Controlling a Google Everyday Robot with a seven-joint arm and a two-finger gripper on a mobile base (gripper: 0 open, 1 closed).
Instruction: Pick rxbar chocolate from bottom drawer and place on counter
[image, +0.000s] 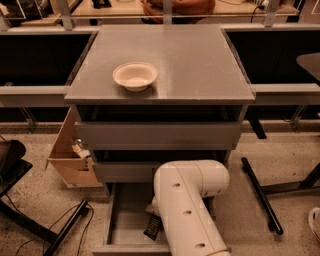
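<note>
I see the grey cabinet from above and in front, with its bottom drawer (125, 220) standing open at the lower edge of the view. The rxbar chocolate (152, 228) lies flat on the drawer floor, a small black wrapper partly covered by my robot's thick white arm (187, 210). The gripper (151, 208) sits low inside the drawer just above the bar, almost wholly hidden behind the arm. It is open, but I cannot tell whether it touches the bar. On the counter (185, 55) stands a pale bowl (135, 76). An open cardboard box (67, 155) stands on the floor left of the cabinet.

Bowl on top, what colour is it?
Cream-white bowl, camera view; gripper mostly hidden behind the arm, at the bottom drawer.
</note>
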